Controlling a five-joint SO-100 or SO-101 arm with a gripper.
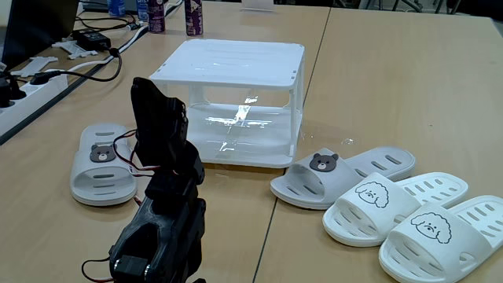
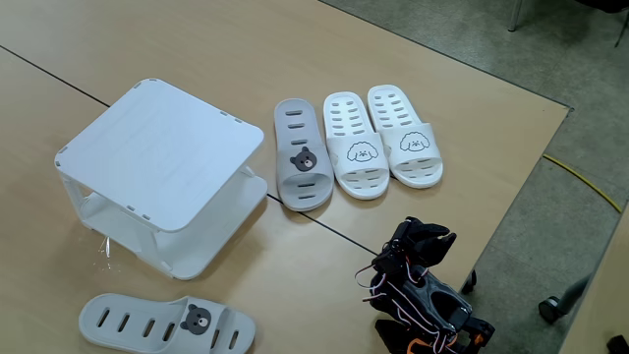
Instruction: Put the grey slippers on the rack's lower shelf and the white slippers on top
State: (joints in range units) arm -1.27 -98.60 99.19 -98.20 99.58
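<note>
The white rack [image 1: 292, 94] stands mid-table with its top [image 1: 232, 59] and lower shelf [image 1: 259, 141] bare; in a fixed view the rack [image 2: 157, 147] sits at the left. One grey slipper [image 1: 100, 174] lies left of the rack. The other grey slipper [image 1: 334, 177] lies right of it, beside the two white slippers [image 1: 393, 206]. In a fixed view that grey slipper [image 2: 302, 157] and the white slippers [image 2: 378, 138] lie side by side, and the first grey slipper [image 2: 167, 324] lies near the bottom edge. My black gripper [image 1: 145, 86] [image 2: 425, 234] is folded over the arm, shut and holding nothing, apart from every slipper.
A power strip [image 1: 35, 85], black cables [image 1: 94, 67] and bottles [image 1: 193, 17] sit at the table's back left. The table's edge [image 2: 531, 167] runs close to the arm's base, with floor and a yellow cable [image 2: 590, 182] beyond.
</note>
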